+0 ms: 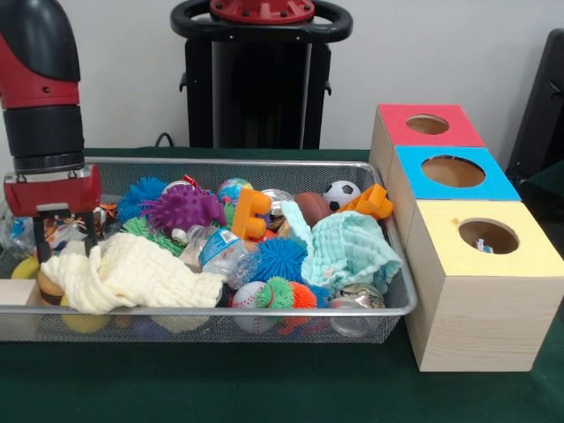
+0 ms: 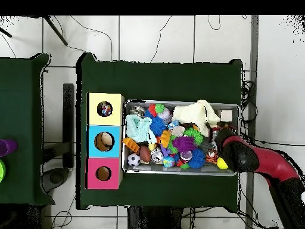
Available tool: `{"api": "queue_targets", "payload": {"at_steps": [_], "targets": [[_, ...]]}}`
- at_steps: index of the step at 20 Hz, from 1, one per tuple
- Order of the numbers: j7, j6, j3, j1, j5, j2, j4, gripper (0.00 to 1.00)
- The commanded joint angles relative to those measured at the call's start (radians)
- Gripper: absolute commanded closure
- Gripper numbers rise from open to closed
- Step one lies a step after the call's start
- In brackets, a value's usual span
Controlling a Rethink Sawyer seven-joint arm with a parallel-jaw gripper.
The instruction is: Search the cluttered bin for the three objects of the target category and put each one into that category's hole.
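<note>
Hovering at the bin's [image 1: 388,310] left end, gripper [image 1: 66,236] among toys; we cannot tell its opening. We count three boxes: red [image 1: 429,124], blue [image 1: 452,172], yellow [image 1: 487,236].

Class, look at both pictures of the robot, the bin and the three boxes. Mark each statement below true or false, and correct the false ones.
1. The gripper is down at one end of the bin. True.
2. The three boxes stand in a row beside the bin. True.
3. The yellow box stands between the red and the blue one. False: the blue box is in the middle, with the red box and the yellow one at the ends.
4. The purple spiky ball lies on the green table outside the bin. False: it lies in the bin.
5. The cream cloth and the mint cloth both lie in the bin. True.
</note>
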Motion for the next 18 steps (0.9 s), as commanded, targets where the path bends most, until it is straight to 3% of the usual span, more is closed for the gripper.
{"api": "queue_targets", "payload": {"at_steps": [1,4,5,13,18], "targets": [[-0.040,0.031,0.001,-0.039,-0.025,0.061,0.053,0.00],[-0.068,0.054,0.024,-0.059,-0.019,0.071,0.041,0.00],[-0.077,0.062,0.033,-0.067,-0.016,0.074,0.036,1.00],[-0.073,0.039,0.065,-0.115,-0.015,0.101,0.047,1.00],[-0.045,0.026,0.053,-0.105,-0.025,0.100,0.059,1.00]]}}
